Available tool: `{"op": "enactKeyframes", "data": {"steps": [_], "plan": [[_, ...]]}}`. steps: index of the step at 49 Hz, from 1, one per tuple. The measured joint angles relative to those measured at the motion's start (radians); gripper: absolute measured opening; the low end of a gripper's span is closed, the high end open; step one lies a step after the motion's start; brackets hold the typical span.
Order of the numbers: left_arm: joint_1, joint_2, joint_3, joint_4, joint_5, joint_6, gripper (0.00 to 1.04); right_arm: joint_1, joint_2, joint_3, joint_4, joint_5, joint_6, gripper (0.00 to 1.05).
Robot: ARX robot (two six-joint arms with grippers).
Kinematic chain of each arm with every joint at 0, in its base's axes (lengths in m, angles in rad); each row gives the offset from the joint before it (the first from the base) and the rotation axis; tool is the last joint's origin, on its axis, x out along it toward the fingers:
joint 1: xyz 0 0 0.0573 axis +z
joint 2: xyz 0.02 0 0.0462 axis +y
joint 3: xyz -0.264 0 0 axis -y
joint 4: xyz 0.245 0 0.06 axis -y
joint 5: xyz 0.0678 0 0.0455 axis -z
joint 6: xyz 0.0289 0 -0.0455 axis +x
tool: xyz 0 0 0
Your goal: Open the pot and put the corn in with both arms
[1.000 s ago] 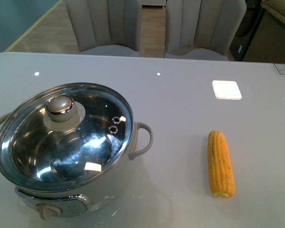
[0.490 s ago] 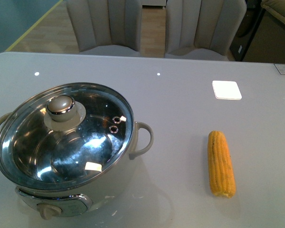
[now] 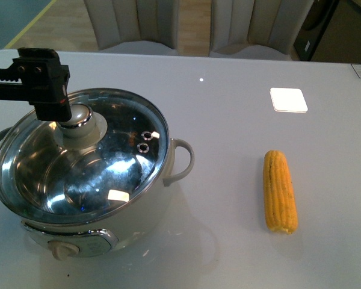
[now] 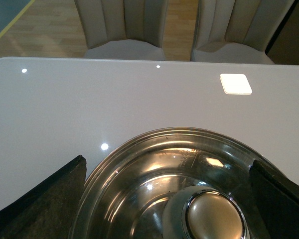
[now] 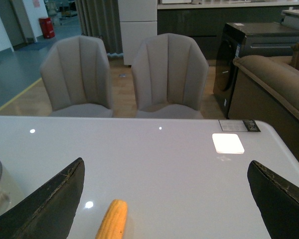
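The cream-white pot (image 3: 138, 235) stands at the table's left with its glass lid (image 3: 102, 174) on. My left gripper (image 3: 55, 107) hangs open just above and behind the lid's knob (image 3: 78, 117). In the left wrist view the knob (image 4: 214, 216) lies between the spread fingers (image 4: 45, 199), nearer one side, and nothing is gripped. The yellow-orange corn (image 3: 280, 191) lies on the table to the right of the pot. My right gripper (image 5: 164, 204) is open and empty above the table, with the corn's tip (image 5: 113, 219) low between its fingers (image 5: 281, 204).
A white square of reflected light lies on the grey table (image 3: 228, 138) beyond the corn. Two padded chairs (image 3: 138, 27) stand at the far edge. A dark cabinet and sofa (image 5: 269, 74) stand to the right.
My left arm has come into the front view from the left and now hangs over the lid knob. The view has shifted slightly. Pot and corn lie as before.
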Motion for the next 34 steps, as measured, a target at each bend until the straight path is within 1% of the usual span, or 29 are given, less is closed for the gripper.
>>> {"op": "enactKeyframes", "data": {"steps": [15, 34], "plan": [[-0.040, 0.196, 0.067, 0.097, -0.005, 0.001, 0.98, 0.000, 0.000, 0.000, 0.000, 0.000, 0.000, 0.96], [-0.081, 0.344, 0.106, 0.113, -0.021, -0.007, 0.98, 0.000, 0.000, 0.000, 0.000, 0.000, 0.000, 0.96]]}}
